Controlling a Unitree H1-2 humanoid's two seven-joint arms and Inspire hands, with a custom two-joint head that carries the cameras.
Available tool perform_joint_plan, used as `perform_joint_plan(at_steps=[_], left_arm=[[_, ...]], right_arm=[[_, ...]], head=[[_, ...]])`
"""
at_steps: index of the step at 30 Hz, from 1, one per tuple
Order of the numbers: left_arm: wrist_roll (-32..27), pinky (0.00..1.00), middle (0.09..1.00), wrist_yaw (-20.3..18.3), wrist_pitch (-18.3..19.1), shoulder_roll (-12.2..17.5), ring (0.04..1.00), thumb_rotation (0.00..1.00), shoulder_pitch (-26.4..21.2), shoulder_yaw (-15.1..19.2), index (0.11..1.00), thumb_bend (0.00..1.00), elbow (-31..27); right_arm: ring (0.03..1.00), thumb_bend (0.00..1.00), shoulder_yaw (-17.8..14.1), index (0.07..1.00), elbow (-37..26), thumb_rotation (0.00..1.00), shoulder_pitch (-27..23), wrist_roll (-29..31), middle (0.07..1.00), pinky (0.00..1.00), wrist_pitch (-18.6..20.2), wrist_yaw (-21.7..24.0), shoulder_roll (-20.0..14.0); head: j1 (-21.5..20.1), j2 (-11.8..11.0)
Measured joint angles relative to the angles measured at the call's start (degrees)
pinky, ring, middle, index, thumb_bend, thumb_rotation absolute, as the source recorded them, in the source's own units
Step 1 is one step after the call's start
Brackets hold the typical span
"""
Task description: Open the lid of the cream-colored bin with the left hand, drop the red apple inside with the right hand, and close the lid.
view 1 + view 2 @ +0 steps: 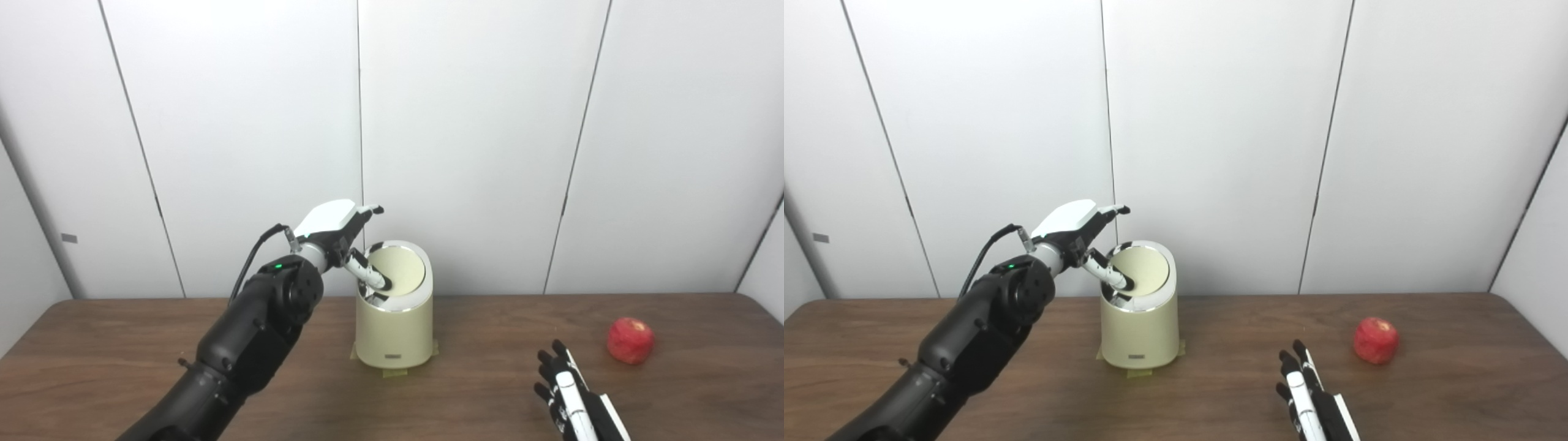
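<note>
The cream-colored bin (395,334) stands mid-table near the back wall, its round swing lid (401,269) facing me. My left hand (343,236) hovers at the bin's upper left with its fingers apart; its thumb (370,275) presses on the lid's lower left edge, and a dark gap shows just below it. It grips nothing. The red apple (629,340) lies on the table at the right. Near the front edge my right hand (566,389) hovers open with fingers straight, short of the apple and to its left.
The brown wooden table (122,343) runs to the white panelled wall (478,135) behind the bin. Tape patches (392,370) sit under the bin's base. Bare tabletop lies between the bin and the apple.
</note>
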Motion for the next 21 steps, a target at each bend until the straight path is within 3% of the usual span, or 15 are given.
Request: perform_joint_plan(at_steps=[21], left_arm=[[-0.03, 0.93, 0.957, 1.97, -0.85, -0.72, 0.960, 0.01, -0.08, -0.07, 0.936, 0.94, 2.05]], right_arm=[[0.963, 0.59, 0.36, 1.000, -1.32, 0.85, -0.04, -0.33, 0.947, 0.93, 0.93, -1.18, 0.73]], head=[[-0.79, 0.53]])
